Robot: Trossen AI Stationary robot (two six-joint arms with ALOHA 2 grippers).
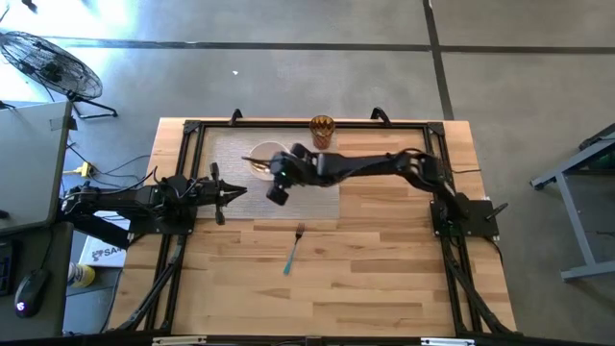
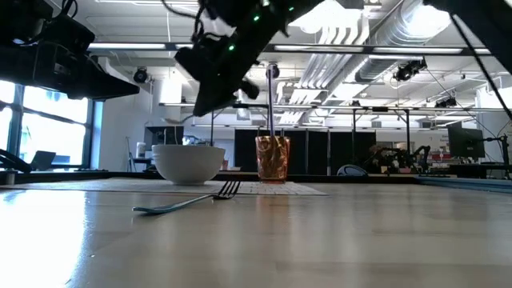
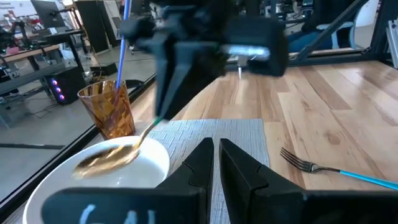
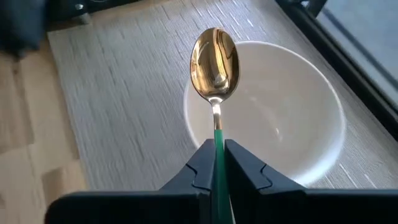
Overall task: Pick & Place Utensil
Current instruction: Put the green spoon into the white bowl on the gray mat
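Observation:
A spoon with a gold bowl (image 4: 214,59) and a green handle is held by my right gripper (image 4: 217,163), which is shut on it above the white bowl (image 4: 280,118) on the grey placemat (image 4: 118,93). In the left wrist view the spoon's gold end (image 3: 134,146) reaches down above the white bowl (image 3: 74,180). A fork (image 1: 293,248) with a blue handle lies flat on the wood nearer the near edge. An amber cup (image 1: 322,131) stands behind the bowl with a blue-handled utensil (image 3: 123,43) upright in it. My left gripper (image 3: 216,155) waits shut, left of the bowl. My right gripper pinches the spoon's green handle (image 4: 218,138) between its two fingers, which lie along the handle. It comes slanting down from the table's right side. The spoon is tilted, gold end lowest, over the white bowl; whether it touches the bowl I cannot tell.
The fork (image 2: 188,202) lies on open wood in front of the placemat. A black frame (image 1: 192,135) runs around the work area. The amber cup (image 2: 273,158) stands close to the right of the bowl (image 2: 188,162) in the low view.

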